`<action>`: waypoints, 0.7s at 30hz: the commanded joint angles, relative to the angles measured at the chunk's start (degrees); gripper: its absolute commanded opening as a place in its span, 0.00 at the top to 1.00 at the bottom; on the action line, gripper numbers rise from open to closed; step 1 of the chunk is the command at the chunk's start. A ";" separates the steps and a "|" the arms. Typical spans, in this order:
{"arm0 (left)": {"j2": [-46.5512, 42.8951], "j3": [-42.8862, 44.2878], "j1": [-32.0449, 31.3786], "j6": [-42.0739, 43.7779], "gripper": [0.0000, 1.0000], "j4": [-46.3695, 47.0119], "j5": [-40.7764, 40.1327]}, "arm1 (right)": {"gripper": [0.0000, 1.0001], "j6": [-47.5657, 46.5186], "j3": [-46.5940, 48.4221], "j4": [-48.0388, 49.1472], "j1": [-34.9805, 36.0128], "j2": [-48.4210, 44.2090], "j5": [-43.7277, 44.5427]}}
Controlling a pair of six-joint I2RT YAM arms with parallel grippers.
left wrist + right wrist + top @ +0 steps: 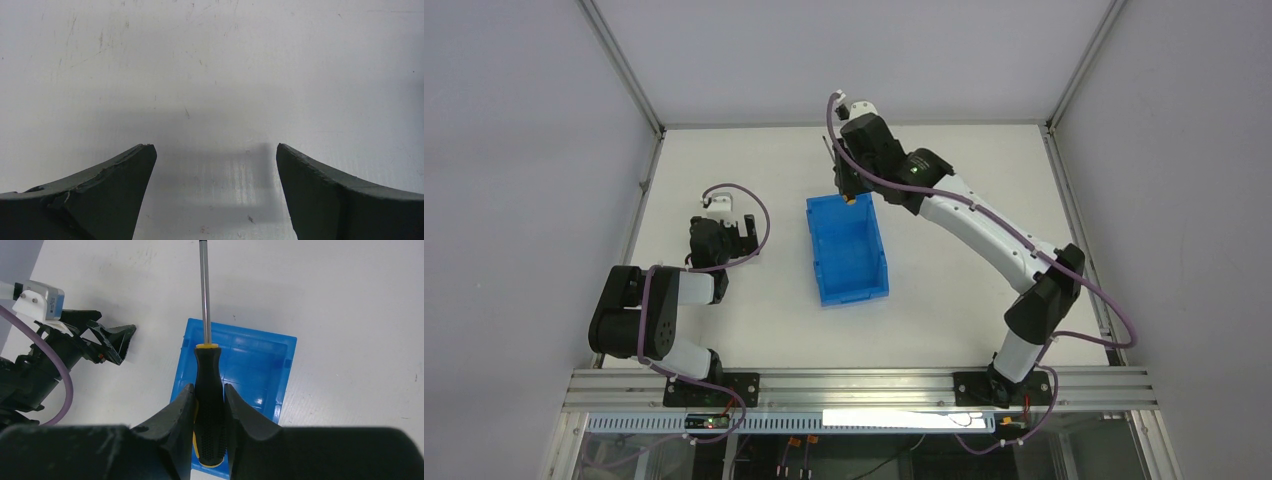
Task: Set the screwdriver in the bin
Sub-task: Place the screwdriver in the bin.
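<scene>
The right gripper (208, 390) is clamped on the screwdriver (206, 365). Its two fingers (175, 410) press the black handle from either side, just below the yellow collar. The thin shaft runs straight out past the fingertips, and the handle's yellow-orange butt sits back between the fingers.

In the top view this gripper (846, 190) hangs over the far short end of the bin (815, 255). The screwdriver (850, 199) shows there mainly as an orange spot at that far wall, with a bit of dark shaft sticking out toward the desk's far edge. It is held in the air and is not lying in the bin. From the wrist, the bin (250, 331) lies below the handle, and nothing shows on the part of its blue floor that is in view.

The bin stands near the middle of the desk, its long sides running from the near edge to the far edge. The right arm reaches to it from the near right corner.

The left gripper (215, 147) is spread wide with nothing between its fingers (115, 175), only scuffed white desk (210, 60). In the top view it (746, 238) sits toward the left edge, well apart from the bin. The right wrist camera also catches it (120, 345) beside the bin's long wall.
</scene>
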 commanded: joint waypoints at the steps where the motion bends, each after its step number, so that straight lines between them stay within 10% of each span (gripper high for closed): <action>1: -0.55 1.02 0.75 -0.46 0.00 1.53 0.01 | 0.81 3.13 -5.38 7.42 0.89 -2.58 2.22; 21: -0.55 1.02 0.76 -0.41 0.00 1.57 -0.01 | 0.82 7.74 -32.11 24.30 4.55 -2.37 2.56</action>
